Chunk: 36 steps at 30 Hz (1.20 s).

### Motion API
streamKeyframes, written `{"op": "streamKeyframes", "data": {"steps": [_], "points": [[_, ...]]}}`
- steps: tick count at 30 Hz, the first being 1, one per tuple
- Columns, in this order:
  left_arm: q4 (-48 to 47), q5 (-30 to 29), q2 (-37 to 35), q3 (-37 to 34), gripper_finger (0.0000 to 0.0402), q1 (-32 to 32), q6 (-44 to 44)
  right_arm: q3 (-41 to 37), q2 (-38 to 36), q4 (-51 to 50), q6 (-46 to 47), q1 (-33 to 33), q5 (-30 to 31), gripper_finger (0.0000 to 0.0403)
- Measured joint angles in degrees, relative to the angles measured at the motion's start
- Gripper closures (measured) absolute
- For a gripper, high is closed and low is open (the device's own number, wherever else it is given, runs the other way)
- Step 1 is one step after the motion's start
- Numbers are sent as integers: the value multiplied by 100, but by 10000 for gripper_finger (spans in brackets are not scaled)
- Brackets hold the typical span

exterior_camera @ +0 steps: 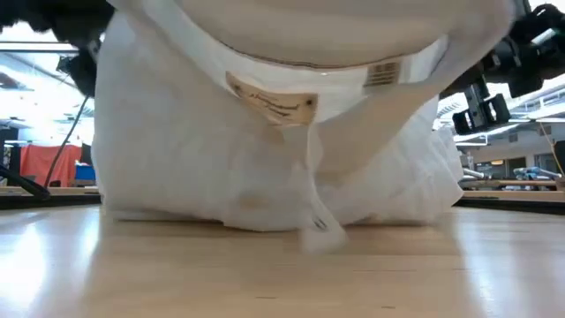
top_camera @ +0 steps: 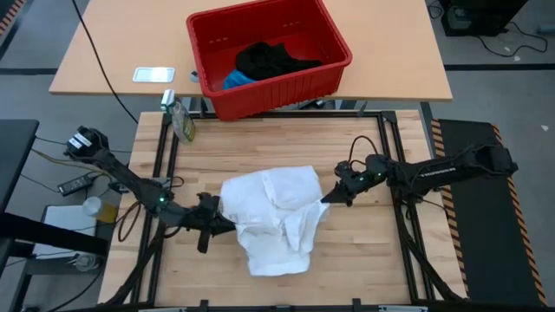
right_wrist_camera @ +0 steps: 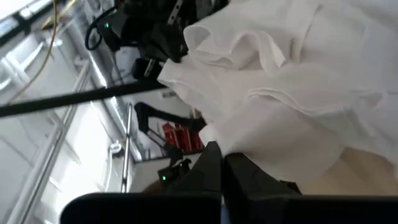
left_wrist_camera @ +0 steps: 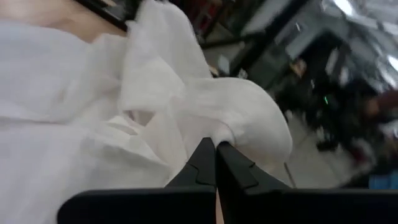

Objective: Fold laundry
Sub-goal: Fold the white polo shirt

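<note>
Left hand point(top_camera: 227, 223) and right hand point(top_camera: 327, 198) each pinch the soft, rumpled white garment point(top_camera: 276, 217) on the pale wooden table point(top_camera: 364, 260).

My left arm stretched low from left side, elbow bent, reaching inward toward centre. Left tool point(top_camera: 227, 222) at white garment point(top_camera: 276, 217) left edge, fingers point(left_wrist_camera: 205, 163) pressed together, pinching cloth fold. My right arm extended from right side, forearm near level, pointing inward. Right tool point(top_camera: 328, 198) at garment's right edge, fingers point(right_wrist_camera: 211, 163) tight together on cloth.
</note>
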Motion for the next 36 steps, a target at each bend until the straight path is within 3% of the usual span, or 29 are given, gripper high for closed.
{"op": "streamKeyframes", "data": {"steps": [7, 15, 26, 36], "points": [[1172, -779, -142, -942, 401, 7, -743, -279, 2, -35, 359, -295, 436, 400], [1721, -1628, -142, -1634, 401, 7, -1715, -668, 9, -21, 391, -693, 876, 400], [1744, -2728, -139, -2038, 401, 7, -2901, -756, 16, -127, -31, -1202, 1386, 400], [490, -3051, -133, -2045, 401, 7, -4732, -754, 20, -649, -161, -1470, 1782, 400]]}}
